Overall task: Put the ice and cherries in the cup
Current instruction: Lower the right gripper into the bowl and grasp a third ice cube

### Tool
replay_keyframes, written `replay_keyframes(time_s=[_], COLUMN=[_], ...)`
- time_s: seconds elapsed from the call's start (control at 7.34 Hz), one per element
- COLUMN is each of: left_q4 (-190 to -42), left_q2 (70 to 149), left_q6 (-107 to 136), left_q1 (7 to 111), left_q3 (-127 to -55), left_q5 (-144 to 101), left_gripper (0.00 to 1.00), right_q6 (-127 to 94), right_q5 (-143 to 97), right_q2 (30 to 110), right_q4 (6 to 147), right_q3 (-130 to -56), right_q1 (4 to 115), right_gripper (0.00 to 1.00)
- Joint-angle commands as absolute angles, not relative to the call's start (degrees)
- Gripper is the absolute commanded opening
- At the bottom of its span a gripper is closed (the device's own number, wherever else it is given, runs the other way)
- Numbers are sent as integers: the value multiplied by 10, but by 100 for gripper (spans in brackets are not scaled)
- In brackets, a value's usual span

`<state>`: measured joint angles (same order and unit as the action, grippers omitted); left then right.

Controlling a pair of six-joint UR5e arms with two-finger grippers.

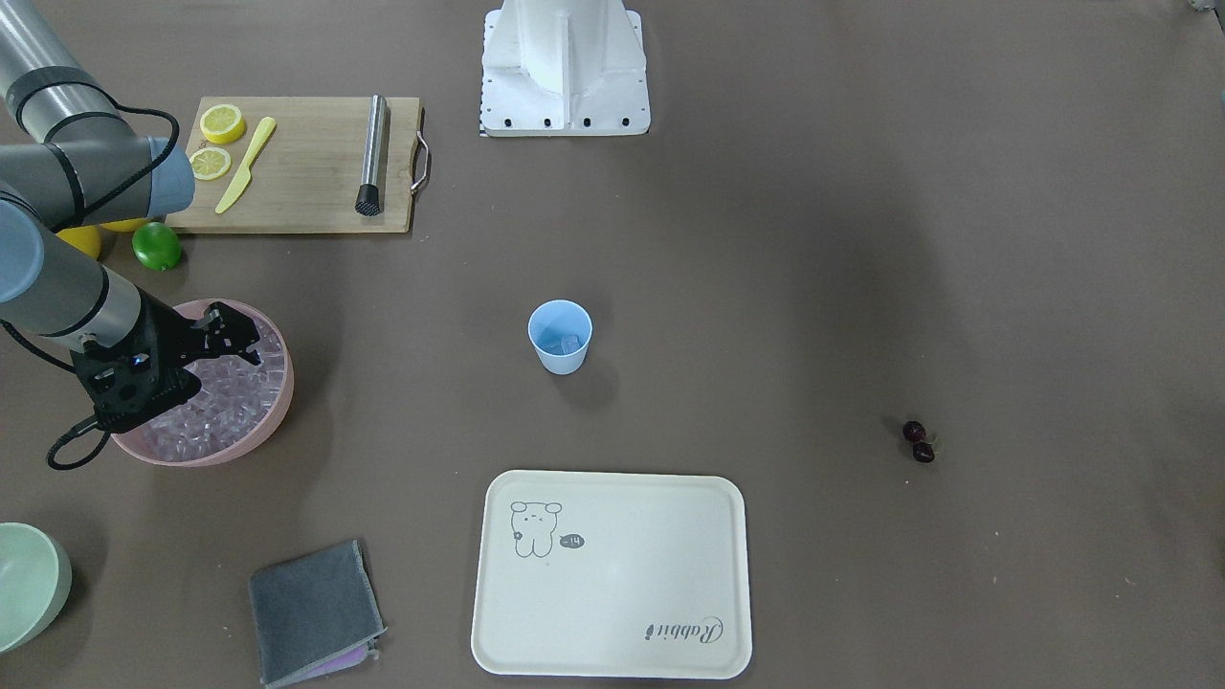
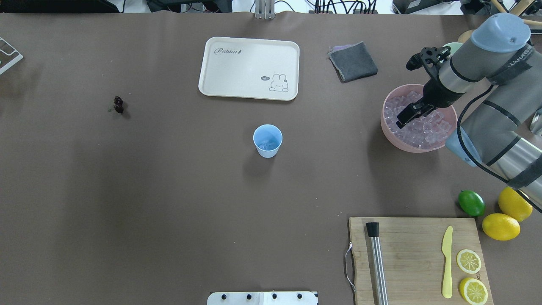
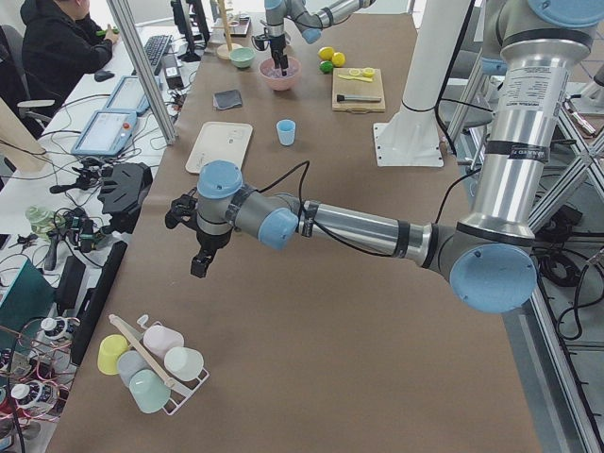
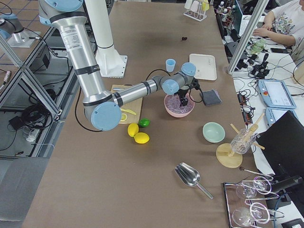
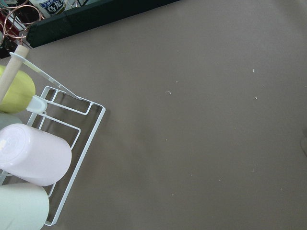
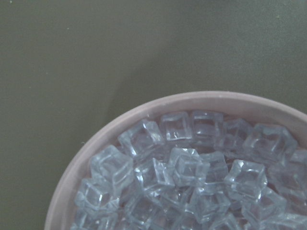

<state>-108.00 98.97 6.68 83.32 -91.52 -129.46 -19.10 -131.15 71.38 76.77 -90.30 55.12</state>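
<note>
The light-blue cup (image 1: 560, 337) stands upright mid-table with at least one ice cube in it; it also shows in the overhead view (image 2: 267, 141). Many ice cubes (image 6: 182, 177) fill the pink bowl (image 2: 387, 127). My right gripper (image 2: 404, 94) is open over that bowl, one finger down among the ice (image 1: 215, 416), holding nothing that I can see. The cherries (image 1: 919, 441) lie alone on the table far from it, and show in the overhead view (image 2: 118, 104). My left gripper (image 3: 210, 257) hangs past the table's far left end; I cannot tell if it is open.
A cream tray (image 2: 250, 67) and a grey cloth (image 2: 353, 61) lie beyond the cup. A cutting board (image 2: 417, 258) holds lemon slices, a yellow knife and a steel muddler. A lime (image 2: 471, 203), two lemons, a pale green bowl (image 1: 29, 584) and a cup rack (image 5: 57, 143) are nearby.
</note>
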Motion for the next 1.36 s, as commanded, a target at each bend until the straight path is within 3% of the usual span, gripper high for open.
replay_keyframes(time_s=[0.0, 0.68, 0.95, 1.09, 1.23], left_q4=[-1080, -1080, -1080, -1080, -1080], left_q2=[990, 989, 987, 987, 987], left_q6=[67, 67, 67, 67, 67], left_q1=[833, 833, 833, 833, 833], left_q3=[-916, -918, -918, -918, -918], left_q5=[-1295, -1296, -1296, -1296, -1296], left_gripper=[98, 98, 98, 98, 98], right_q6=[-192, -192, -192, -192, -192], right_q5=[-1310, -1301, -1296, -1288, -1283], right_q2=[728, 726, 725, 727, 729], right_q4=[765, 765, 765, 764, 764], right_q3=[-908, -909, -909, -909, -909], right_q1=[544, 529, 529, 529, 529], right_gripper=[95, 93, 54, 40, 32])
